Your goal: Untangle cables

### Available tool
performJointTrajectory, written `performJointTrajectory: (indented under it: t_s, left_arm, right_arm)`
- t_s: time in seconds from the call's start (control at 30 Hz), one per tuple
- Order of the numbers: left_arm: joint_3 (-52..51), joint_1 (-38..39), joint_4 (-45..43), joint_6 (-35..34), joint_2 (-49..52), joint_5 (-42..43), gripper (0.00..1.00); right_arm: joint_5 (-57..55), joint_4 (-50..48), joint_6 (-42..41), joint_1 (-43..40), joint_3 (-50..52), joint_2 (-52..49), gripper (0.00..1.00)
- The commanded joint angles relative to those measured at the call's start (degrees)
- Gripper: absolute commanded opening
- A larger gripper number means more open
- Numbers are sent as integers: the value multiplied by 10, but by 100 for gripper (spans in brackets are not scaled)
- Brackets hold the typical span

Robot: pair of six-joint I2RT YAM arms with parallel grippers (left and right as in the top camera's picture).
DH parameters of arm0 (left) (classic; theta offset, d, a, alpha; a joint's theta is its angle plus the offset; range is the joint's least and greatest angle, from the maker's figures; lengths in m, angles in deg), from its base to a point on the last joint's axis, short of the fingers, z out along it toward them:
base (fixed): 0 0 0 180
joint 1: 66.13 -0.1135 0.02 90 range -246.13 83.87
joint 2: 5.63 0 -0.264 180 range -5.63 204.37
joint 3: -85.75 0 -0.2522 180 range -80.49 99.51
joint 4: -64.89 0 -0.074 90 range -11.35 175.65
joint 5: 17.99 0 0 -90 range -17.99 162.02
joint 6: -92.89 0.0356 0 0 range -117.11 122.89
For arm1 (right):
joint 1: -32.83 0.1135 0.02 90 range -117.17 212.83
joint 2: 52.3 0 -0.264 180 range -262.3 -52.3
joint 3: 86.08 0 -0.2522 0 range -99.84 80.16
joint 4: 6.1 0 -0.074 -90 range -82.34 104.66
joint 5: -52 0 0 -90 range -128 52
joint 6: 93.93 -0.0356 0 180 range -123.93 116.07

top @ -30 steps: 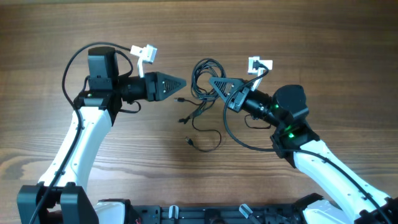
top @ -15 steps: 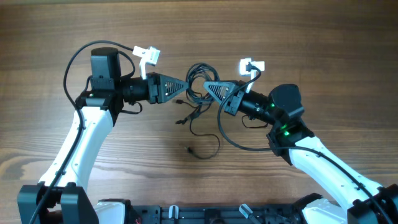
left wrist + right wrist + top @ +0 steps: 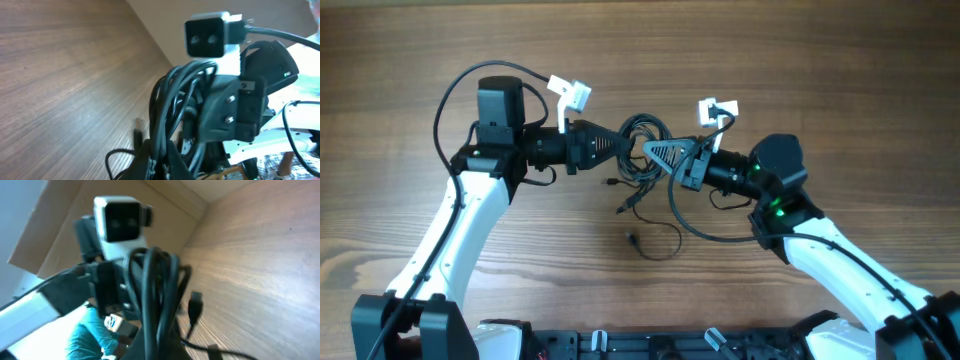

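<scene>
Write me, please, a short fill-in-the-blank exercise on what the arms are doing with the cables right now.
The table is made of ___.
The left end effector is ___ on the cables.
The right end effector, facing it, grips the ___ bundle.
Missing words: wood; shut; same.

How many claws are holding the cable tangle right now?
2: the left claw pinches the cables from their left side, the right claw from their right, tips nearly meeting.
</scene>
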Motion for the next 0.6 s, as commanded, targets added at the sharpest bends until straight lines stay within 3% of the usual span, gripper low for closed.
performJointTrajectory:
  t_s: [0.0, 0.03, 0.07, 0.17, 0.2, 0.37, 0.4, 0.53, 0.57]
  left_arm:
    - [2, 10, -43, -58, -1, 28, 4]
    - [2, 6, -61, -91, -1, 28, 4]
    - [2, 1, -81, -129, -1, 23, 4]
    - [2, -21, -106, -236, -1, -36, 4]
    - [2, -28, -104, -264, -1, -58, 4]
    - [2, -37, -103, -322, -1, -80, 4]
    - [2, -37, -103, -322, -1, -80, 4]
    - [2, -37, -103, -328, -1, -96, 4]
    - [2, -37, -103, -346, -1, -108, 4]
  right_arm:
    - [12, 48, 12, 4, -3, -41, 12]
    - [12, 62, 27, 4, -3, -48, 18]
    - [7, 84, 52, 4, -3, -59, 35]
    - [-15, 122, 60, 4, -3, -76, 44]
    - [-15, 122, 59, 4, -3, -77, 59]
    - [-23, 108, 53, 4, -3, -77, 56]
    - [-21, 101, 54, 4, -3, -77, 61]
    - [40, 15, 87, 4, -3, -76, 98]
    - [54, -14, 94, 4, -3, -76, 98]
